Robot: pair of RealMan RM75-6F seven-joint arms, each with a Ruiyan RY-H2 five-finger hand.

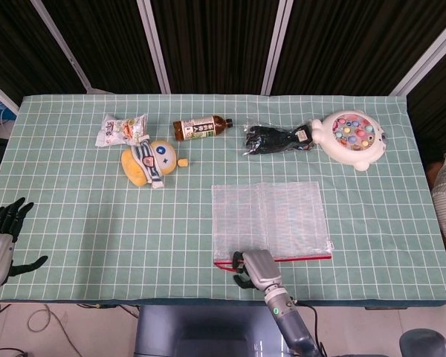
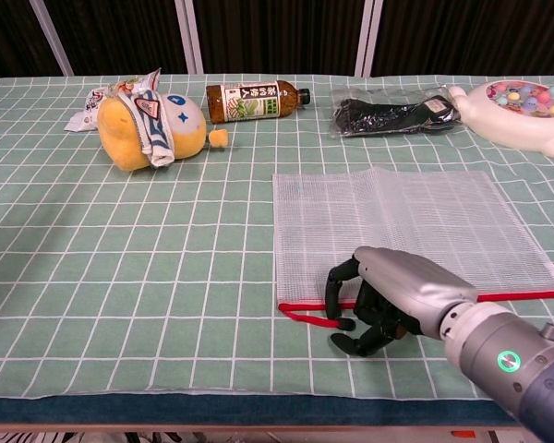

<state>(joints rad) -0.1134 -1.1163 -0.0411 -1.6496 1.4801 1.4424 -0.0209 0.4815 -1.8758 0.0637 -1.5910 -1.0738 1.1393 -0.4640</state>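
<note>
The right hand (image 2: pixel 380 305), fingers curled down onto the red zipper edge of the clear mesh zip pouch (image 2: pixel 406 226) lying flat at table centre-right, sits at its six-o'clock edge, though an actual pinch cannot be told, while the left hand (image 1: pixel 1 239) hangs spread and empty at eight o'clock.

We see print on the label of the bottle (image 2: pixel 256 101) at the far side of the desk, but we cannot read it.

Right hand (image 2: pixel 388 295): silver shell, black fingers, green LED on grey wrist; left hand (image 1: pixel 1 238) same w/ black fingers.
</note>
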